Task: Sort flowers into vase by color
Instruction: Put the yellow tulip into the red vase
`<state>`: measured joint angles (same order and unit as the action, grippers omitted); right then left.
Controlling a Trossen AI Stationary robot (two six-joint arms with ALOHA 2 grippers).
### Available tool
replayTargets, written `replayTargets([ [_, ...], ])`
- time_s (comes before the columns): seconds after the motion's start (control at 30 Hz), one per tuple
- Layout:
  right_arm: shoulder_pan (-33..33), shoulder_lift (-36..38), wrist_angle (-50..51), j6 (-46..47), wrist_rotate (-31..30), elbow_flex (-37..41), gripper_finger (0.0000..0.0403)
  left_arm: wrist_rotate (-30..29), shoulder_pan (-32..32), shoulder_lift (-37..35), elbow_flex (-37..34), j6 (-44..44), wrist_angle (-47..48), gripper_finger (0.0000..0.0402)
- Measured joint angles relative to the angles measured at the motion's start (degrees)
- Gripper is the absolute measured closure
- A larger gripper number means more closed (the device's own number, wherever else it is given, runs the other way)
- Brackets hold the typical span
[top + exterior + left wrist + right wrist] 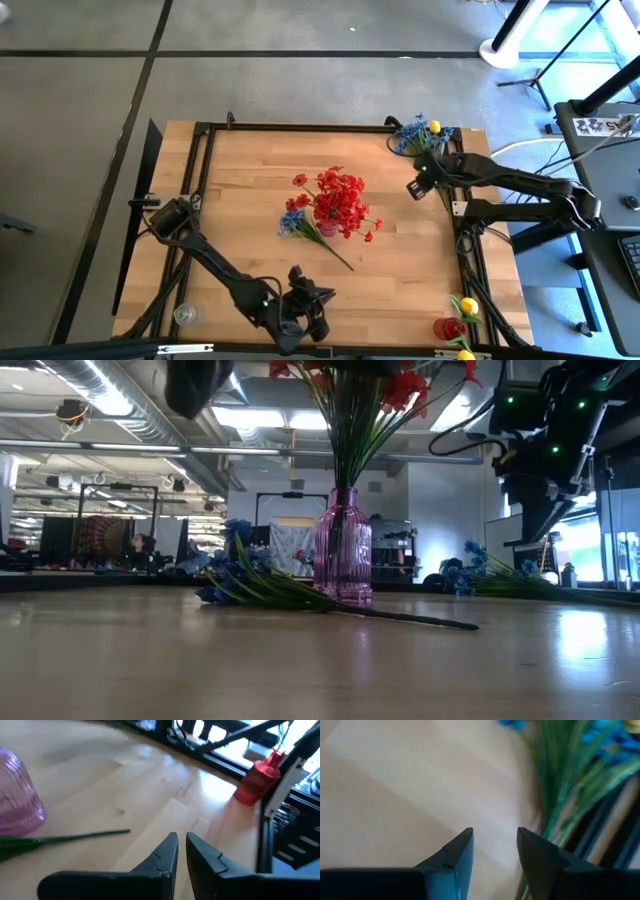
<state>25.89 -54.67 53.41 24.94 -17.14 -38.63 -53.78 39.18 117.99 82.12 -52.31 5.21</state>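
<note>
**Red blossoms in the pink vase, blue sprigs still on the table**

The wooden table [250,200] carries everything, ringed by a dark frame. The left arm lies along the near left edge, its left gripper [318,305] low by the front rim; in its wrist view the fingers [165,857] stand almost together with only a thin slit between them, holding nothing. The right arm reaches in from the right side, and the right gripper [417,187] hangs above the board near the far right corner, fingers [457,852] parted with bare wood between them, empty.

At the table's middle stands the pink glass vase [342,550], upright, filled with the red flowers [340,202]. A blue sprig [295,225] lies flat against the vase's foot, its green stem running out toward the front.

A bunch of blue flowers [412,135] with one yellow bloom [434,126] lies at the far right corner, just beside the right gripper. A small red vase [447,327] sits at the near right corner with yellow blossoms [468,306] beside it.
</note>
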Motion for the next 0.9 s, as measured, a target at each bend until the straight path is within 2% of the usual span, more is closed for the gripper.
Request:
replayTargets([
  [0.2, 0.1, -3.1, -2.4, 11.2, -6.3, 4.0, 0.0245, -1.4, -0.3, 0.0, -5.5, 3.3, -9.4, 0.0367],
  [0.43, 0.0, -6.3, -8.8, 25.8, -10.9, 9.5, 0.0244, -5.2, 0.6, 0.0, -12.3, -3.9, -15.4, 0.0367],
  [0.53, 0.1, -6.4, -11.0, 28.6, -14.4, 11.8, 0.0244, -6.7, 1.9, 0.0, -13.0, -4.7, -15.6, 0.0367],
  [0.63, 1.5, -6.4, -12.9, 30.4, -15.0, 13.6, 0.0244, -8.4, 2.9, 0.0, -13.1, -4.3, -15.7, 0.0367],
  [0.9, 9.9, -6.5, -20.0, 28.7, -17.1, 17.8, 0.0244, -12.5, 3.7, 0.0, -13.1, -3.3, -14.9, 0.0367],
])
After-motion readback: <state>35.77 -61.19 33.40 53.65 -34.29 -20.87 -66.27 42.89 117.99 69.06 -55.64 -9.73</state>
